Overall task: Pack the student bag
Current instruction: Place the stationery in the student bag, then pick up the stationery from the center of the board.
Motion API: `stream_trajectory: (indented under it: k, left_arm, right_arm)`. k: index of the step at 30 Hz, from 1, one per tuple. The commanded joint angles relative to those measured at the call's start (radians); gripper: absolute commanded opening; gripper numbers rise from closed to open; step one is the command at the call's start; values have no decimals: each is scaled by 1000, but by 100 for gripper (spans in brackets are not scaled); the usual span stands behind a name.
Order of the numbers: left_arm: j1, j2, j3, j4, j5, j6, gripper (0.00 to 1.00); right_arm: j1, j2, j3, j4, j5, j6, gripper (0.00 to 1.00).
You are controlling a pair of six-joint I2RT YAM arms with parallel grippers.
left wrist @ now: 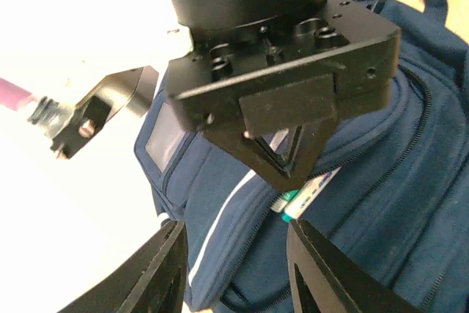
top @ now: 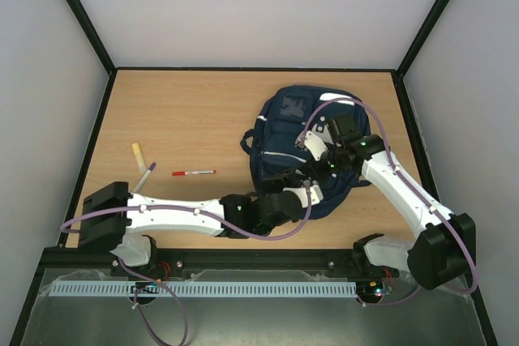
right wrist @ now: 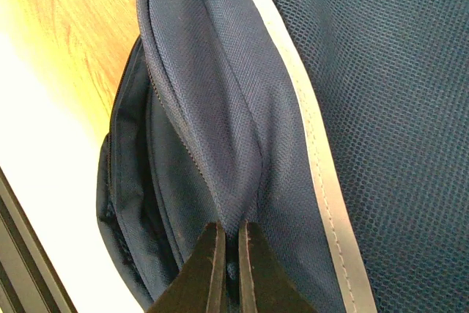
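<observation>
The navy student bag [top: 296, 131] lies at the table's right centre, its white stripe [left wrist: 220, 225] showing in the left wrist view. My right gripper [right wrist: 229, 254] is shut on a fold of the bag's fabric beside a grey reflective stripe [right wrist: 308, 130]; in the left wrist view its black fingers [left wrist: 282, 166] hold up the edge of a zip pocket. Two white markers with green ends [left wrist: 314, 190] stick out of that pocket. My left gripper [left wrist: 238, 273] hovers just in front of them, open, with nothing between its fingers.
Left of the bag on the wooden table lie a red pen [top: 193, 173], a purple-capped pen [top: 145, 176] and a yellow stick [top: 139, 156]. Black rails and white walls border the table. Both arms crowd the bag's near side.
</observation>
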Motion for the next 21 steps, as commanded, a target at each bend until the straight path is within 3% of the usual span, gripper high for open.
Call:
stream_trajectory:
  k: [1,13,17,21]
  left_arm:
    - [-21,-50,-63,-51,-29,-136,40]
    - [-6,-240,-227,-206,-26,-427,47]
    - [63,-301,-247,-256,10,-562,54]
    - [188,-382,-260,-289,137,-692,58]
  right_arm:
    - [4,-17,5,-39,-53,26,1]
    - [4,-109,-192,186,-84,120,1]
    - [3,-190,-221,228,-48,118,1]
    - [1,-228,-240,247,-38,119,1]
